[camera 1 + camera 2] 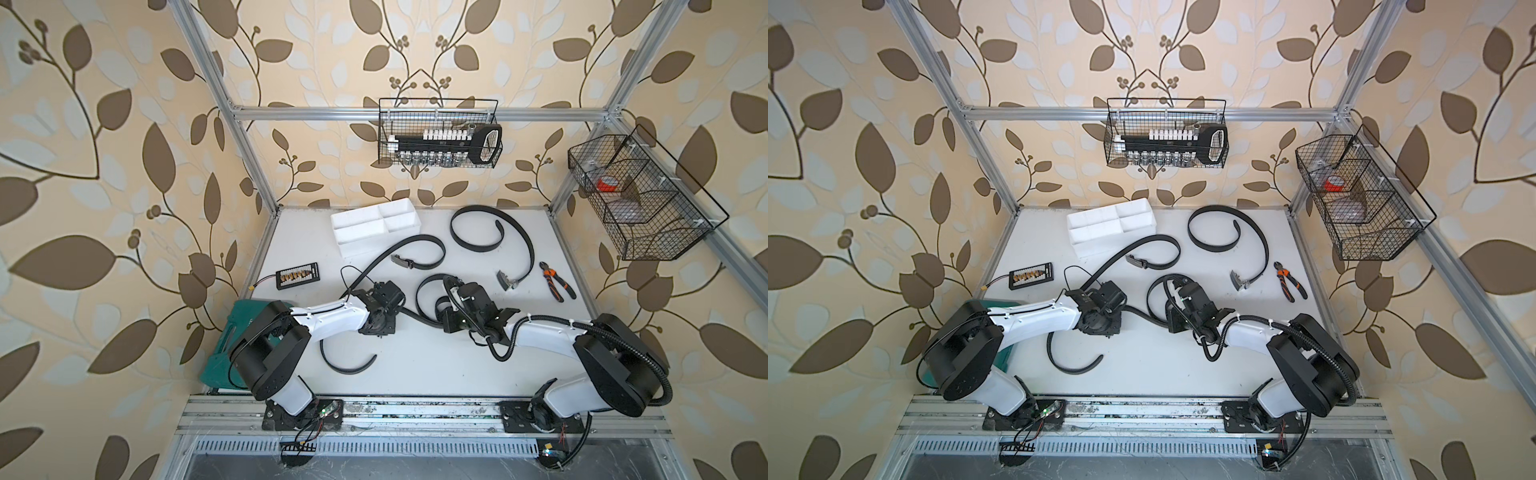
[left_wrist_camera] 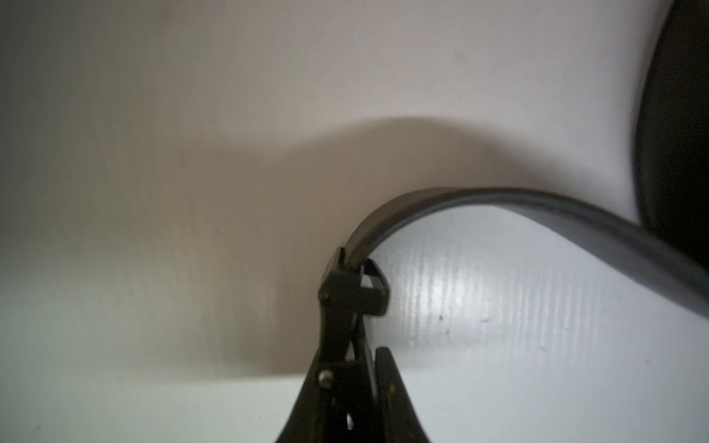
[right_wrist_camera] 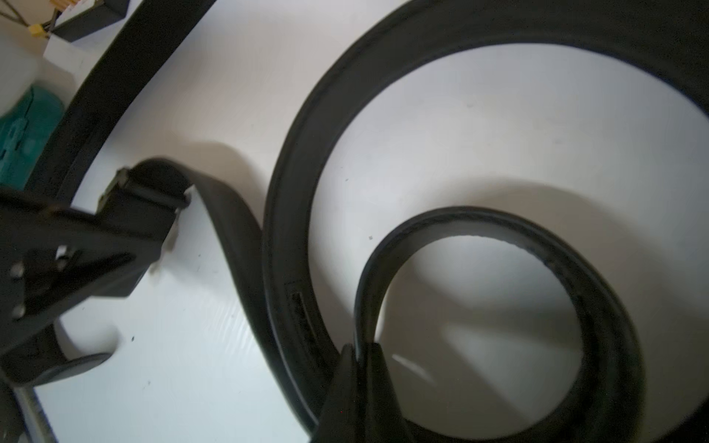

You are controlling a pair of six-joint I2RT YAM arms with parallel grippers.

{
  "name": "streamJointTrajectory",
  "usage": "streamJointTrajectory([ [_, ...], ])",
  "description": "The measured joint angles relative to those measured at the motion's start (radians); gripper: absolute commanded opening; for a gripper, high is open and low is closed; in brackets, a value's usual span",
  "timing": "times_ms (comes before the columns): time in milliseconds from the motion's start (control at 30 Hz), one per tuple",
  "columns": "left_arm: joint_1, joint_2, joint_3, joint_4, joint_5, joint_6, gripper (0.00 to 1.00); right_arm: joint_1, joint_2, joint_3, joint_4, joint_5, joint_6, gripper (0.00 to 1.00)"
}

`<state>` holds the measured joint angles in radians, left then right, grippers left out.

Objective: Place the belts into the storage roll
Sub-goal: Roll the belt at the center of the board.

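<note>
In both top views the white storage roll (image 1: pixel 365 248) (image 1: pixel 1098 248) stands at the back of the table, its compartments holding nothing. One belt (image 1: pixel 424 291) lies coiled between my arms. My left gripper (image 2: pixel 360 358) (image 1: pixel 384 320) is shut on its buckle (image 2: pixel 351 285). My right gripper (image 3: pixel 360 351) (image 1: pixel 448 321) is shut on the strap of the inner coil (image 3: pixel 498 226). A second belt (image 1: pixel 440 249) curls from its buckle (image 1: pixel 401 261) under the left arm. The third belt (image 1: pixel 478 245) lies in a wide loop at the back right.
Orange-handled pliers (image 1: pixel 557 281) lie at the right edge. A black connector board (image 1: pixel 297 275) sits at the left, with a green case (image 1: pixel 224 357) behind the left arm. Wire baskets hang on the back rail (image 1: pixel 440 137) and the right rail (image 1: pixel 640 199).
</note>
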<state>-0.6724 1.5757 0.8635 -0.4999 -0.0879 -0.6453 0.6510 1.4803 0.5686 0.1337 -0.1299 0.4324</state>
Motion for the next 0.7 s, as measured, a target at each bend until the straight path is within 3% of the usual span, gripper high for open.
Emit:
streamJointTrajectory([
  [233,0.119,0.181,0.209,-0.029,0.074,0.04,0.13,0.141,0.008,-0.023,0.051,-0.076,-0.047,0.0],
  [467,0.126,0.341,0.396,-0.027,0.153,0.07,0.13,0.264,0.026,-0.041,0.113,-0.106,-0.076,0.0],
  [700,0.122,0.47,0.552,0.024,0.327,0.114,0.13,0.344,0.047,-0.043,0.161,-0.099,-0.102,0.0],
])
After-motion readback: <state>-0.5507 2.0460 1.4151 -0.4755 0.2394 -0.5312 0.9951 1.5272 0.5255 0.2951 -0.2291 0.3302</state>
